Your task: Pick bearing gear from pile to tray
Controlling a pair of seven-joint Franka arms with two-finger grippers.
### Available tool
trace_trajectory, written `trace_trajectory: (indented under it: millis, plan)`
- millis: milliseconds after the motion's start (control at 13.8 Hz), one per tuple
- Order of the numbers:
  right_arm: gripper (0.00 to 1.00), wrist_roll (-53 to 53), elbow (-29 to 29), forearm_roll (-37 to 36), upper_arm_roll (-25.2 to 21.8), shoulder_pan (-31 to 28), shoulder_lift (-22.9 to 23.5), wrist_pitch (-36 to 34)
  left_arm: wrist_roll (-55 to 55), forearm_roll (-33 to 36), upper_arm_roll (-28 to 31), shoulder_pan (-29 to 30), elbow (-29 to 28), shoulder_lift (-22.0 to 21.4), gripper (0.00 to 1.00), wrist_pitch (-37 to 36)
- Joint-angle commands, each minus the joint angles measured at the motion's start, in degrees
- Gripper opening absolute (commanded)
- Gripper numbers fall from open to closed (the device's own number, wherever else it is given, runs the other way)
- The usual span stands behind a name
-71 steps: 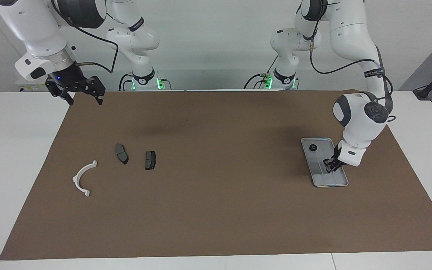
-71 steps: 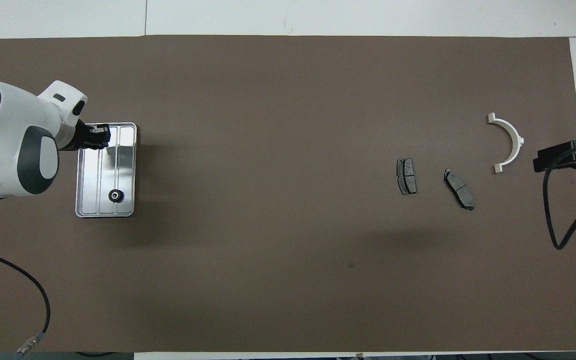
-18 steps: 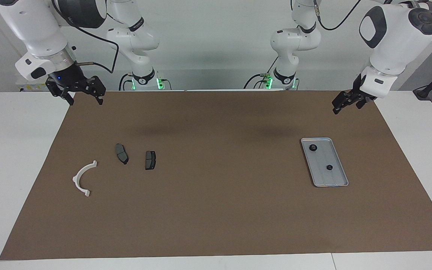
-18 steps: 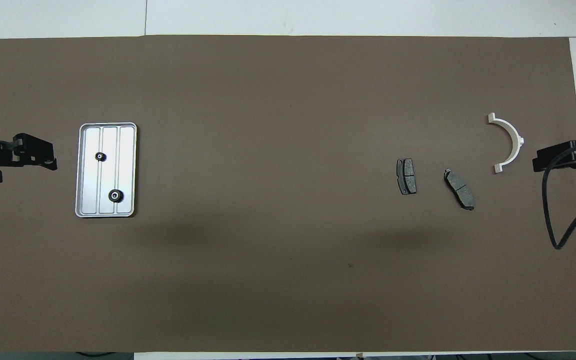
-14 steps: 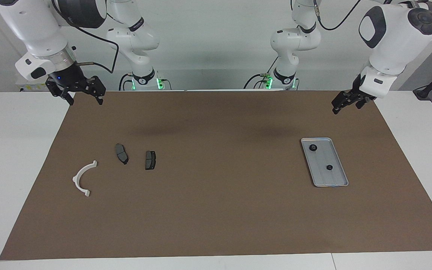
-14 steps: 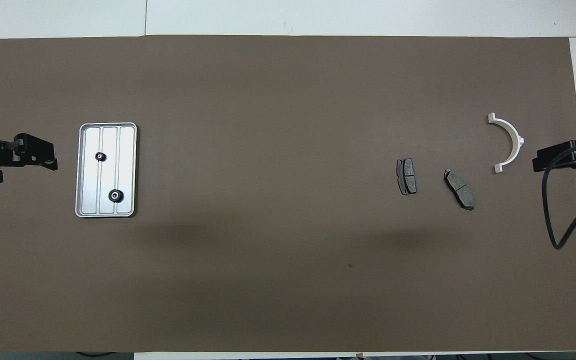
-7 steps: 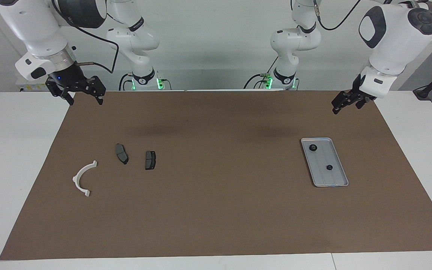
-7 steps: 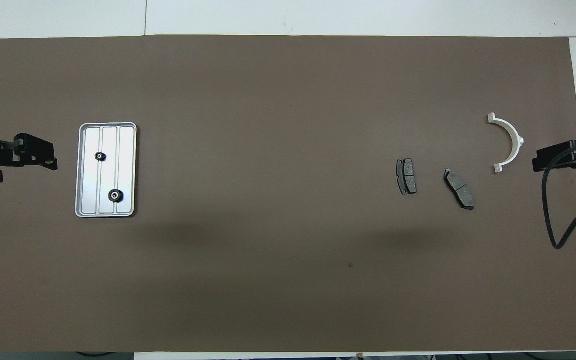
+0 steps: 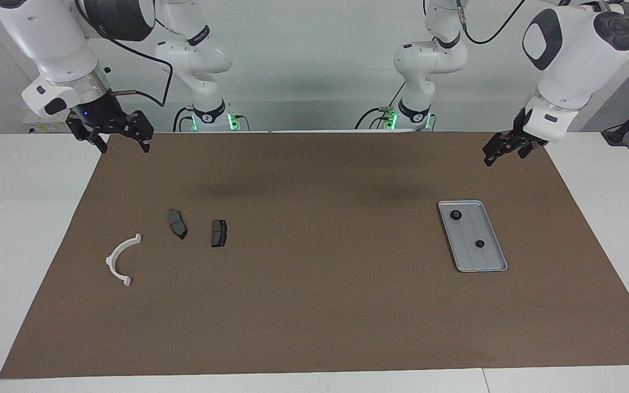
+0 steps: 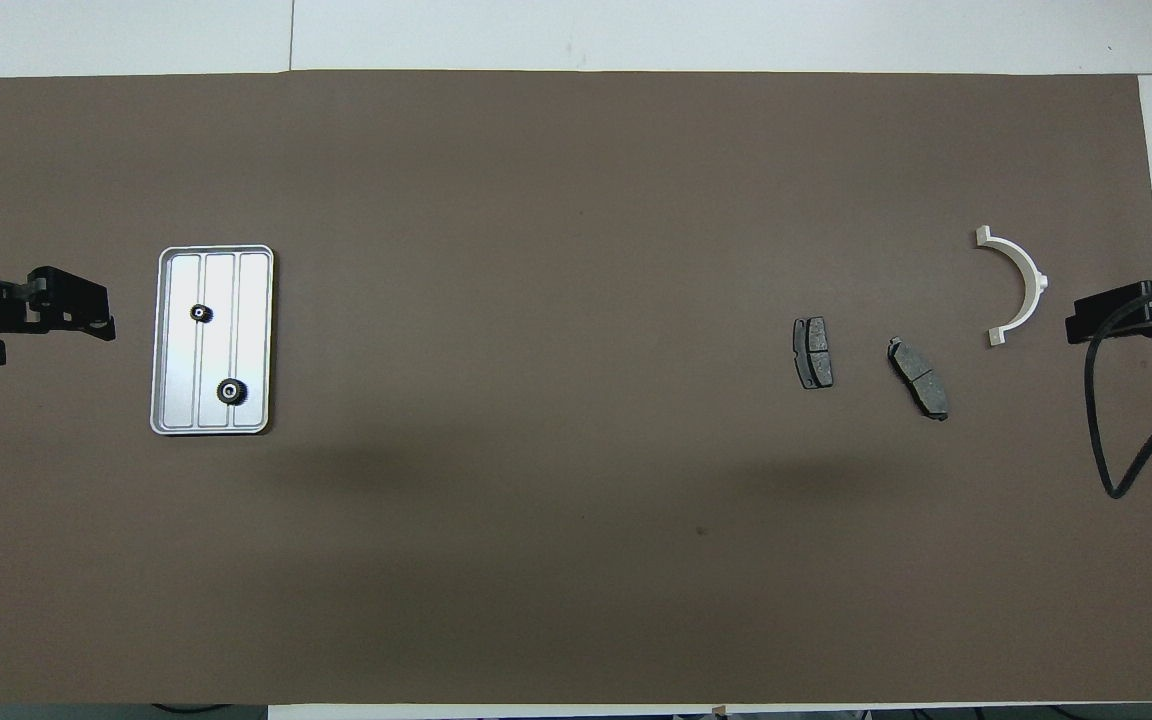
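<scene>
The silver tray (image 9: 468, 256) lies on the brown mat toward the left arm's end; it also shows in the overhead view (image 10: 252, 300). Two small black gears lie in it: a larger one (image 9: 456, 215) (image 10: 231, 390) and a smaller one (image 9: 479, 243) (image 10: 200, 313). The pile lies toward the right arm's end: a white half-ring bracket (image 9: 113, 255) (image 10: 1036, 279) and two dark brake-pad plates (image 9: 177, 223) (image 9: 219, 233). My left gripper (image 9: 503, 158) (image 10: 86, 310) hangs open and empty, raised beside the tray. My right gripper (image 9: 123, 145) (image 10: 1078, 328) waits open and empty over the mat's edge.
The brown mat (image 9: 314, 305) covers most of the white table. A black cable (image 10: 1116, 440) hangs from the right arm beside the half-ring bracket. The arm bases (image 9: 213, 112) (image 9: 413, 112) stand at the table's robot end.
About five seconds ago my left gripper was down in the tray; it has since left the smaller gear there and lifted away. Nothing has moved in the last second.
</scene>
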Motion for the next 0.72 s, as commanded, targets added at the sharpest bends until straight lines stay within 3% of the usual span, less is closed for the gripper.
trace_trajectory:
  millis: [0, 652]
  plan:
    - [1.00, 1.24, -0.83, 0.35, 0.42, -0.33, -1.07, -0.21, 0.18, -0.42, 0.41, -0.52, -1.70, -1.69, 1.00, 0.60]
    - [1.00, 1.33, -1.01, 0.35, 0.42, -0.42, -1.07, 0.22, 0.27, -0.42, 0.41, -0.34, -1.70, -1.60, 1.00, 0.60]
